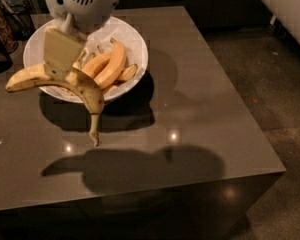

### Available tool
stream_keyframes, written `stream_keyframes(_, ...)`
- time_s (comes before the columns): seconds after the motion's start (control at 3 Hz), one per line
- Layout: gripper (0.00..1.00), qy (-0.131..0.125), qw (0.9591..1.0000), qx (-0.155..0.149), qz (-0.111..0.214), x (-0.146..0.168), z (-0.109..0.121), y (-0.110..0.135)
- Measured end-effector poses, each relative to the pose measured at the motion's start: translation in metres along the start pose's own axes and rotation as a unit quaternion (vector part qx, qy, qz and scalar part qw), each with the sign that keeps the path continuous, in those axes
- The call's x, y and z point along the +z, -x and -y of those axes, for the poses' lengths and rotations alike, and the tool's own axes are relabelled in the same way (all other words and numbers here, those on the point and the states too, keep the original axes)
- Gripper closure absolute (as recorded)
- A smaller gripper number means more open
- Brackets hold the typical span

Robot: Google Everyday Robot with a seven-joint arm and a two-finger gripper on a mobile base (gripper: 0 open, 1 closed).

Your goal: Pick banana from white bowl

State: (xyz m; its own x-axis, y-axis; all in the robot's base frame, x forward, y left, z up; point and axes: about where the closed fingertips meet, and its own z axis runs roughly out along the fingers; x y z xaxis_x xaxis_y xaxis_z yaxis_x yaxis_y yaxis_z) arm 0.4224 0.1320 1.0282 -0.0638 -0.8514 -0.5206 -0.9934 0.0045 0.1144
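The gripper (59, 70) is clamped on the banana (82, 88) at the top of its arch, fingers closed tight around it. The banana hangs in the air over the near-left rim of the white bowl (137, 44), stem pointing down toward the table (205, 114) — orange bananas (112, 64) lie in the bowl.

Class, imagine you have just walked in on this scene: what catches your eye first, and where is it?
First is the arched, speckled banana, clamped in the gripper at the left and raised in front of the white bowl, its stem pointing down. Behind it, the bowl at the far left of the table holds orange-toned bananas. A broad dark shadow lies on the glossy tabletop near the front edge.
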Motion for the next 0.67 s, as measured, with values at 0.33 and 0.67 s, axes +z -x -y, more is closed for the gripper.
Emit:
stream_keyframes(0.33,1.0,0.015,0.9997,0.015,-0.008,0.011,-0.012,-0.0127)
stream_keyframes(0.67,1.0,0.015,0.9997,0.015,-0.008,0.0121,-0.012,-0.0131)
